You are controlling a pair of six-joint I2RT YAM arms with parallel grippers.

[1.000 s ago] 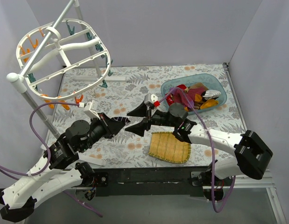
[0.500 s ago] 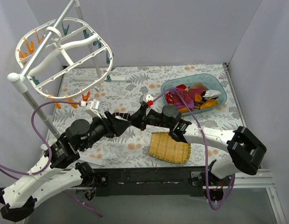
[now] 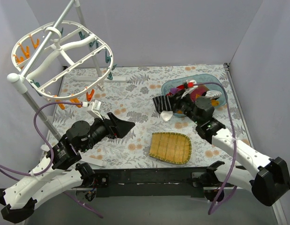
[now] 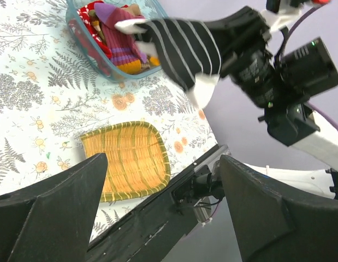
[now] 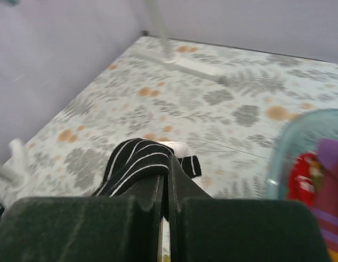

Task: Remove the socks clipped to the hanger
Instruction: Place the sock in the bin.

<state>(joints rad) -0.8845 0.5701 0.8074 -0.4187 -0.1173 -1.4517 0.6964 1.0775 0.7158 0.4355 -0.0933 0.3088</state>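
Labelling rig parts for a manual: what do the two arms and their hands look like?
The left arm and right arm have white links, black joints and a looping purple cable each. The left hand and right hand are black, with wedge-shaped fingers.

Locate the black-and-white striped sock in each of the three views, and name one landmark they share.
Top external: black-and-white striped sock right of centre, beside the teal tub.
Left wrist: top centre, overlapping the tub's right end.
Right wrist: lower centre, pinched in the right gripper.
Shared landmark: the tub.
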